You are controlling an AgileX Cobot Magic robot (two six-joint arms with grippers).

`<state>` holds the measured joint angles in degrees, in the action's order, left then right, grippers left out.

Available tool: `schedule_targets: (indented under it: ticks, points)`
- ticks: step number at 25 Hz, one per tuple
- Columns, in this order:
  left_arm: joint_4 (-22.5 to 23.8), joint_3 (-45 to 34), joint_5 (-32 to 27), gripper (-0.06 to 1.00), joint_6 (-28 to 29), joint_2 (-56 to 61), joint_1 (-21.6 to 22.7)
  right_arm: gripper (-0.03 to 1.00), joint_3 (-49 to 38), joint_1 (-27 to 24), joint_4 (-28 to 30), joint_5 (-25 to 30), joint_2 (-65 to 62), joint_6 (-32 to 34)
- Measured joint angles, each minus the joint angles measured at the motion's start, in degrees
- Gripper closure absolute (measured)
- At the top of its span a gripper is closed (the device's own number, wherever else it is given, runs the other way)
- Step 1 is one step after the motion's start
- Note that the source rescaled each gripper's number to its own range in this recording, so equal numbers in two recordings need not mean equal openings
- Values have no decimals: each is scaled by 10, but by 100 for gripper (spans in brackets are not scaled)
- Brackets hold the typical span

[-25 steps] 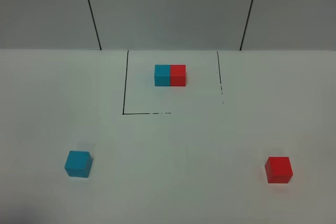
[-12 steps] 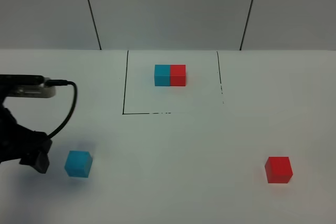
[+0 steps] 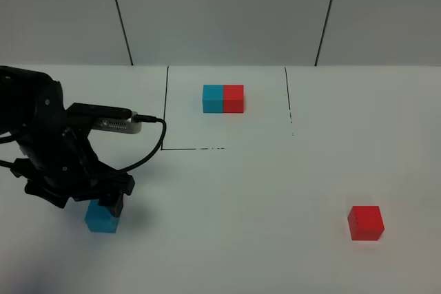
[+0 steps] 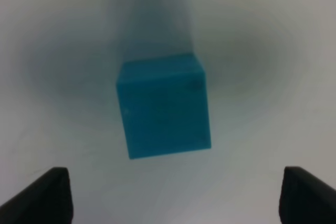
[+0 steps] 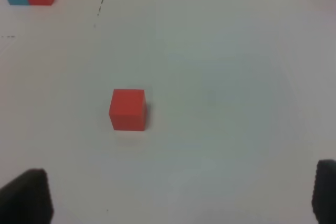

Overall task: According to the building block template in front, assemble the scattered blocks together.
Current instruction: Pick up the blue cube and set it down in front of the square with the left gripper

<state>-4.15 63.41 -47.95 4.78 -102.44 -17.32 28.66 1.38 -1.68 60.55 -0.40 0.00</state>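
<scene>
Left tool: jaws apart, just above cyan cube | right tool: jaws apart, red cube well ahead

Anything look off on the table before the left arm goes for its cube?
Nothing damaged or spilled. The cyan cube sits slightly skewed to the open left gripper, and the black outline is patchy along its near and right edges.

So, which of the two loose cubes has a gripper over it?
The cyan cube: the open left gripper hangs right above it. The red cube sits alone.
</scene>
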Motion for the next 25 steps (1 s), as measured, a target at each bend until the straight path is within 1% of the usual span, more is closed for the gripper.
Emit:
schedule_targets:
  ticks: [6, 15, 17, 19, 21, 24, 25]
  points:
    - [0, 1, 11, 27, 11, -43, -1, -3, 0, 0, 0, 0, 0, 0]
    - [0, 1, 48, 27, 13, -92, -1, -3, 0, 0, 0, 0, 0, 0]
    - [0, 1, 57, 30, 13, -98, -1, -3, 0, 0, 0, 0, 0, 0]
    - [0, 2, 60, 39, 13, -102, -1, -3, 0, 0, 0, 0, 0, 0]
    - [0, 2, 61, 51, 13, -103, -1, -3, 0, 0, 0, 0, 0, 0]
    - [0, 3, 62, 80, 15, -103, -1, -3, 0, 0, 0, 0, 0, 0]
    - [1, 4, 58, 93, 15, -103, -1, -3, 0, 0, 0, 0, 0, 0]
